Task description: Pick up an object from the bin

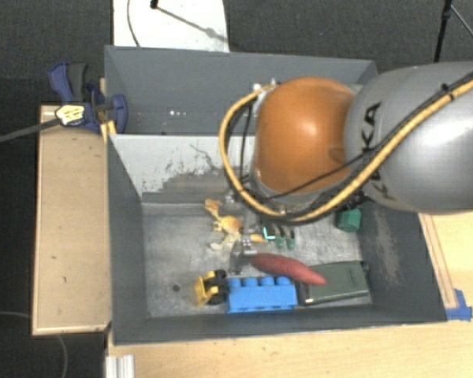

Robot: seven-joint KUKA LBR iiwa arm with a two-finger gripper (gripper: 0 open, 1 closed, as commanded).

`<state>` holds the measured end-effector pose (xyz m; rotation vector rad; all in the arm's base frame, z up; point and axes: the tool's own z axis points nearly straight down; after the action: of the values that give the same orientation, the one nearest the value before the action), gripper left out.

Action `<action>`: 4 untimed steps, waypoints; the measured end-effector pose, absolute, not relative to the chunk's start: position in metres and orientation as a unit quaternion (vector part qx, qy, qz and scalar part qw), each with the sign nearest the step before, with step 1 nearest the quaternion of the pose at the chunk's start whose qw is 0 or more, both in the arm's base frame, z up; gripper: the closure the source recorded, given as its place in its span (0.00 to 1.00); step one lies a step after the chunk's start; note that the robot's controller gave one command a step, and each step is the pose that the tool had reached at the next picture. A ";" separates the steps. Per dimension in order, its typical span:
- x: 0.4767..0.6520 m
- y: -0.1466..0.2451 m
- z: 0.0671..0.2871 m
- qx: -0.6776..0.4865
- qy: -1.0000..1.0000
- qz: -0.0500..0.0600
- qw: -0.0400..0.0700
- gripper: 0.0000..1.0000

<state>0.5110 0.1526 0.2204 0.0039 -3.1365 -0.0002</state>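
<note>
My hand point(241, 249) hangs low in the grey bin point(126, 235), close over the floor, under the orange cover point(299, 132) of my wrist (which hides most of it). I cannot tell whether the hand is released or clenched, and I see nothing held in it.

Nearest to it is a red pepper-shaped piece point(293, 270), lying flat just beside the hand on the side my arm comes from, its near end almost under the hand. Just past the hand toward the bin's near wall lies a blue studded block point(260, 295), touching the red piece. A yellow and black toy point(211, 288) sits against that block's end, on the side away from my arm. An olive flat box point(337, 283) lies beyond the red piece, further toward my arm. Some pale yellow bits point(222, 220) lie near the hand toward the far wall. A green piece point(348, 220) sits well apart, under my arm.
</note>
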 end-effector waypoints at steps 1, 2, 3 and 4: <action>0.513 0.152 0.224 -0.001 -1.000 -0.001 -0.001 0.00; 0.503 0.130 0.183 0.032 -0.999 -0.001 -0.004 0.00; 0.492 0.135 0.130 -0.013 -1.000 0.000 -0.002 0.00; 0.516 0.149 0.096 -0.067 -0.998 -0.001 -0.001 0.00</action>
<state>0.5163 0.1490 0.0959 -0.2092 -3.1356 -0.0020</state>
